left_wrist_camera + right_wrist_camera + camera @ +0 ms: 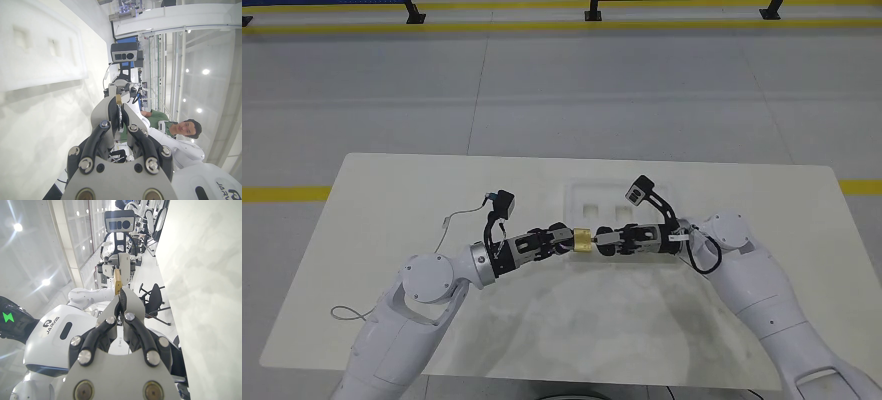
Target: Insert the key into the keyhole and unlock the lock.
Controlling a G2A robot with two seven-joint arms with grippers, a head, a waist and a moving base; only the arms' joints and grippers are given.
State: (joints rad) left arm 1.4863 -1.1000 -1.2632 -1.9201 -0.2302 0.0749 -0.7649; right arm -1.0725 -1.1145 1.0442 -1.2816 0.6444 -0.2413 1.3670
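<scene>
We see one white table [392,200] on a grey floor [642,90] crossed by two yellow lines [542,25]. The room behind is bright, with rows of round ceiling lights and one black office chair [154,298] beyond the table's edge. One white foam tray [572,185] with shallow recesses lies flat on the table, just past the two grippers on their far side, touched by neither.

We count two grippers and one brass lock [584,240]. The lock hangs above the table, directly between the two sets of fingertips, with nothing under it but bare tabletop. The left gripper [567,237] points at the right gripper [600,242], and the two face each other tip to tip, with just the lock's body between them.

The left gripper's dark pads [113,113] pinch a silver metal piece [120,115], whose far end meets the lock just past the fingertips. The right gripper's fingers are pressed almost together, right against the lock's opposite end, nipping something thin that the pads hide.

We cannot tell which end carries the key and which the shackle.
</scene>
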